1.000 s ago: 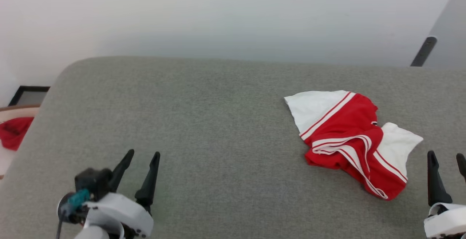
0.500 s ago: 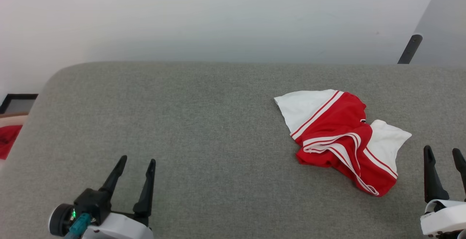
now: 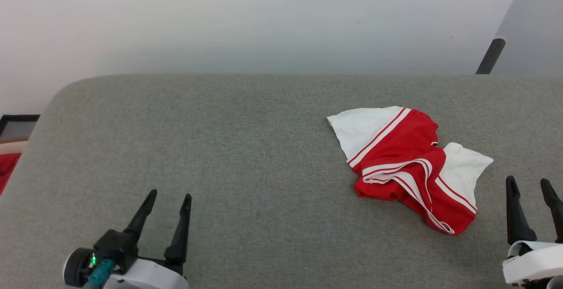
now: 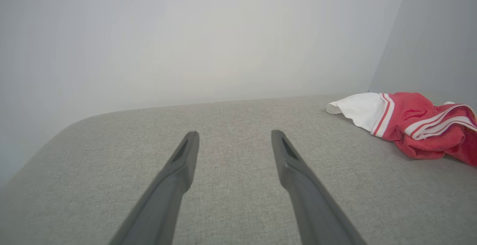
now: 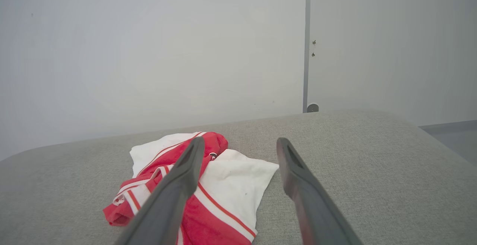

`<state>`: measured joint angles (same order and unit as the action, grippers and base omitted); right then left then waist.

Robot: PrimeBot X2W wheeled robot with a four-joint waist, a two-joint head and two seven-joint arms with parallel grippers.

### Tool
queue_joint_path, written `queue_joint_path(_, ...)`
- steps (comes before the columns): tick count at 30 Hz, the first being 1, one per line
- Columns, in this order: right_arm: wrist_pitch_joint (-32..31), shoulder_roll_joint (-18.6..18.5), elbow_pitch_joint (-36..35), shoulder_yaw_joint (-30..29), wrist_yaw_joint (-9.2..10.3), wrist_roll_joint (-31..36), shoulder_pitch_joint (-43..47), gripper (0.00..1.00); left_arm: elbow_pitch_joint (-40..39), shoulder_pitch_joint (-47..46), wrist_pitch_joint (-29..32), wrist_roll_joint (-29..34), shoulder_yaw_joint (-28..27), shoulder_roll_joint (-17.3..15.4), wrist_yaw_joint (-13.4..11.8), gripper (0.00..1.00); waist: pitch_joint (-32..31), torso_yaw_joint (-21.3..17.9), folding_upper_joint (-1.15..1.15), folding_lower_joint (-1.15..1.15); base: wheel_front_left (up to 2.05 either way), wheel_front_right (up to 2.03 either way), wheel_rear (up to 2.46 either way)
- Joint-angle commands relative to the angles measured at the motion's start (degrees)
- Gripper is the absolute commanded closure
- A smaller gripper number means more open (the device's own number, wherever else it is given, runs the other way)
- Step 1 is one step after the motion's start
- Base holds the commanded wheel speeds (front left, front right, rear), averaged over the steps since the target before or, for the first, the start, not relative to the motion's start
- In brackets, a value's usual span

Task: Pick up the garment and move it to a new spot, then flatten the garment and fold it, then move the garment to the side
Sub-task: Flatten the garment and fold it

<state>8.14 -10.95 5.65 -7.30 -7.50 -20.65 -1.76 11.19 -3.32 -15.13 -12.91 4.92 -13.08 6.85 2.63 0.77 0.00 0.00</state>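
Note:
The garment [image 3: 409, 166] is a crumpled red shirt with white sleeves and red-and-white stripe trim, lying on the right half of the grey table [image 3: 246, 148]. My right gripper [image 3: 528, 185] stands open at the lower right, just right of the garment and apart from it. In the right wrist view the garment [image 5: 227, 185] lies partly behind my left finger of the right gripper [image 5: 240, 143]. My left gripper [image 3: 169, 195] is open at the lower left, far from the cloth. Seen from the left wrist, the garment [image 4: 406, 123] is at the right edge, away from the left gripper [image 4: 234, 135].
A pale wall [image 3: 264, 20] runs behind the table's far edge. A dark post [image 3: 489, 56] stands at the back right. Beyond the table's left edge I see a red patch [image 3: 6, 170] and a dark frame [image 3: 17, 124] on the floor.
The head camera has shifted, so the whole scene sits further left and slightly up. My left wrist has turned and sunk lower in the picture. The garment lies as before.

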Motion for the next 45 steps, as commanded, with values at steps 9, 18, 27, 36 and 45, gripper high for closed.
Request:
queue_joint_path(9, 1.53, 1.04, 0.01, 2.09, 0.02, 0.34, -2.85, 0.0, 1.21, -5.61, -0.01, -2.93, 3.78, -2.38, 0.63, 0.0, 3.08, -3.52, 0.0, 0.0, 0.0, 0.0, 0.0)
queue_joint_path(18, 4.29, 3.31, 2.17, 5.3, 0.02, -0.87, -7.38, 0.0, 5.29, -33.34, 9.8, -15.18, 24.42, -14.33, 0.62, 0.0, 9.85, -11.16, 0.0, 0.0, 0.0, 0.0, 0.0)
queue_joint_path(27, 6.86, 5.84, 6.21, 8.37, 0.02, -1.69, -12.18, 0.0, 14.4, -57.02, 37.09, -40.99, 46.91, -20.63, 0.52, 0.0, 17.15, -19.64, 0.0, 0.0, 0.0, 0.0, 0.0)
queue_joint_path(36, 7.08, 7.73, 6.39, 10.55, 0.02, -3.32, -14.94, 0.0, 20.76, -67.78, 52.76, -53.28, 56.63, -23.35, 0.56, 0.0, 22.5, -26.06, 0.0, 0.0, 0.0, 0.0, 0.0)
queue_joint_path(45, 7.11, 8.09, 5.95, 10.48, 0.02, -5.13, -15.21, 0.0, 24.05, -69.92, 52.33, -58.03, 60.55, -24.15, 0.56, 0.0, 24.21, -28.33, 0.0, 0.0, 0.0, 0.0, 0.0)
